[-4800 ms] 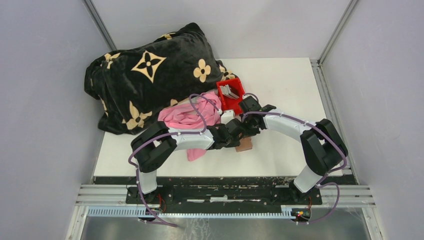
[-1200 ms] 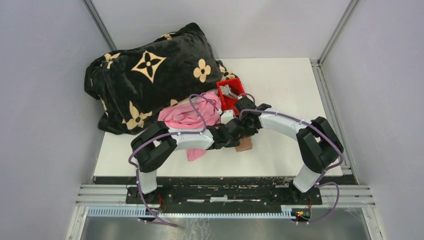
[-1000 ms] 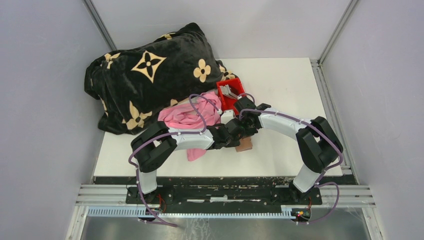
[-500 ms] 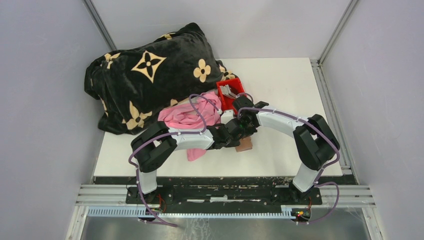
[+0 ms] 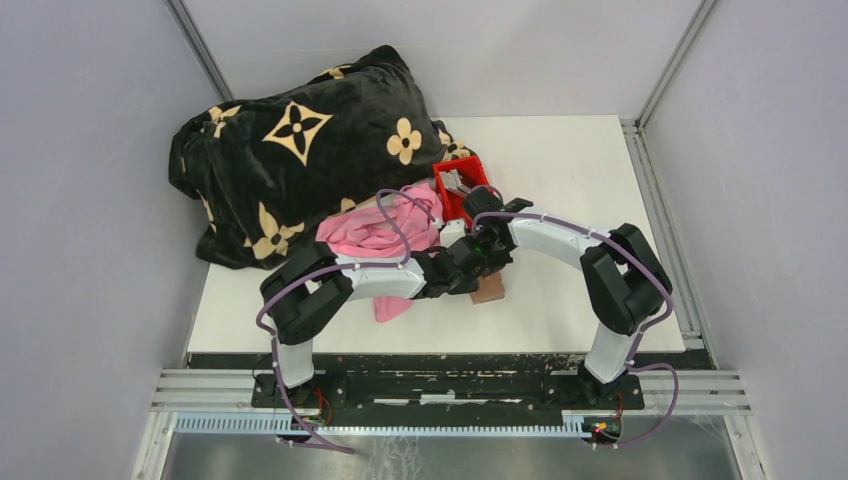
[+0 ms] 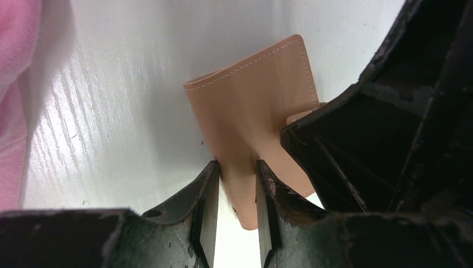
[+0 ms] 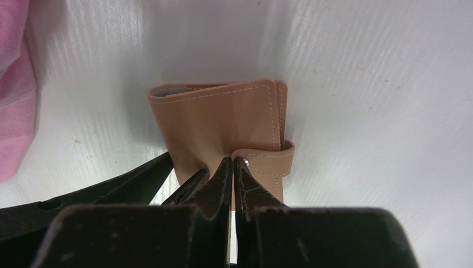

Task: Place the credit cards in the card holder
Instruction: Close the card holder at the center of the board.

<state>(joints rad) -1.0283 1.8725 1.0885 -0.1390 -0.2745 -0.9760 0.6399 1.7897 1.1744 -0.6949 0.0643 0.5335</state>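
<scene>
The card holder [image 6: 251, 106], a tan leather bifold, is folded shut and lies on the white table [image 5: 570, 170]. My left gripper [image 6: 237, 164] is shut on its near edge, one finger on each face. In the right wrist view the card holder [image 7: 223, 117] has its snap tab [image 7: 273, 159] wrapped round the right edge. My right gripper [image 7: 233, 160] is shut, its tips pressed against the free end of that tab beside the snap stud. From above, both grippers crowd over the card holder [image 5: 489, 291]. The credit cards [image 5: 455, 182], grey, stand in the red bin [image 5: 478, 168].
A pink cloth [image 5: 378, 232] lies just left of the grippers and shows at the left edge of both wrist views. A large black blanket [image 5: 300, 150] with tan flower shapes covers the table's back left. The red bin sits right behind my right wrist.
My right arm has swung left, its shut gripper staying at the card holder's tab. The left arm and the card holder have stayed put.
</scene>
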